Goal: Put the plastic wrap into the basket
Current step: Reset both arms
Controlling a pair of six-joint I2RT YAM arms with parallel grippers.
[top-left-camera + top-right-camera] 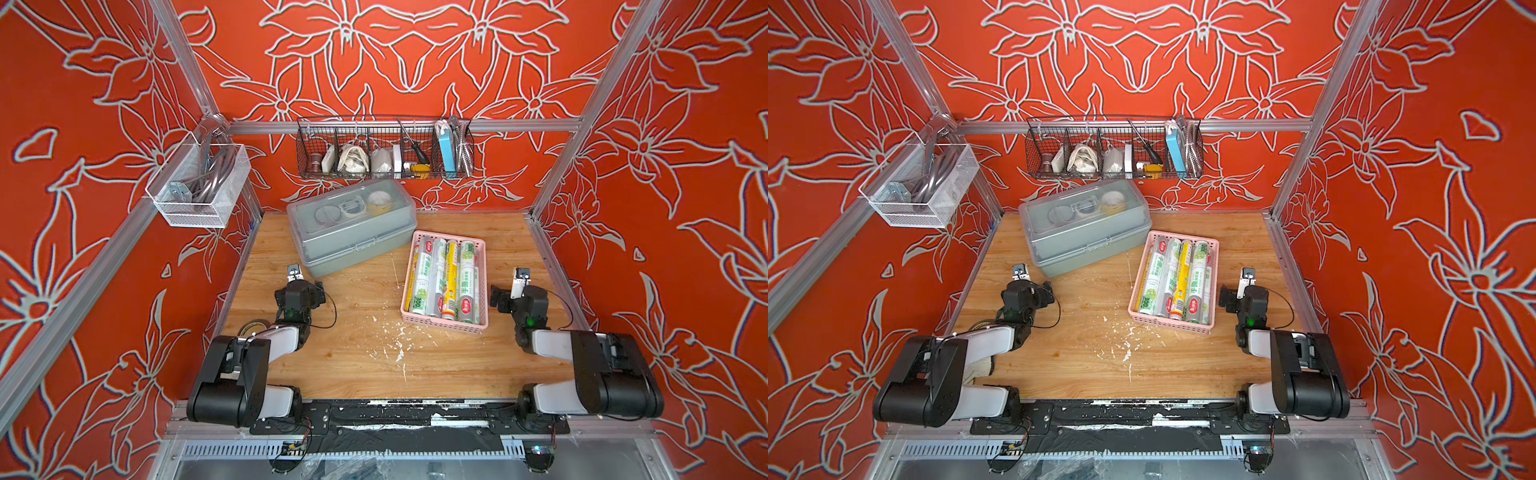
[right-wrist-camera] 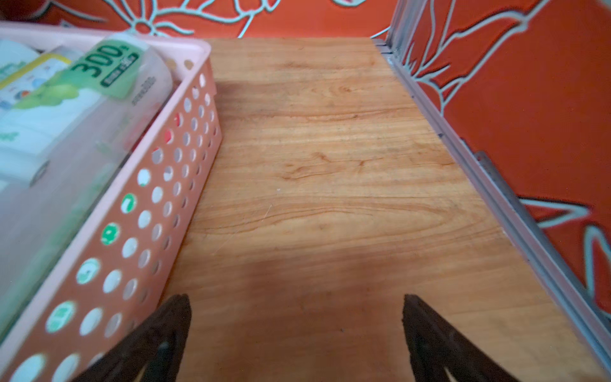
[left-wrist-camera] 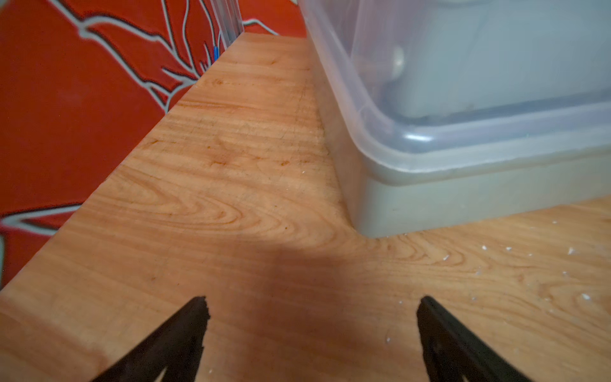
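The plastic wrap (image 1: 444,280) lies in the basket (image 1: 441,326), right of centre. Left gripper (image 3: 310,311) and right gripper (image 2: 296,307) gape, empty. The right, seemingly just beside the basket, could knock it swinging inward.

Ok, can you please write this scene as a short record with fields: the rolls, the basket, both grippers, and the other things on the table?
basket: pink, on the table, toward the right side
rolls: several, lying side by side inside the basket
rolls outside basket: none seen
box: grey, clear lid on, at the back
left gripper: open, empty, near a box corner
right gripper: open, empty, beside the basket
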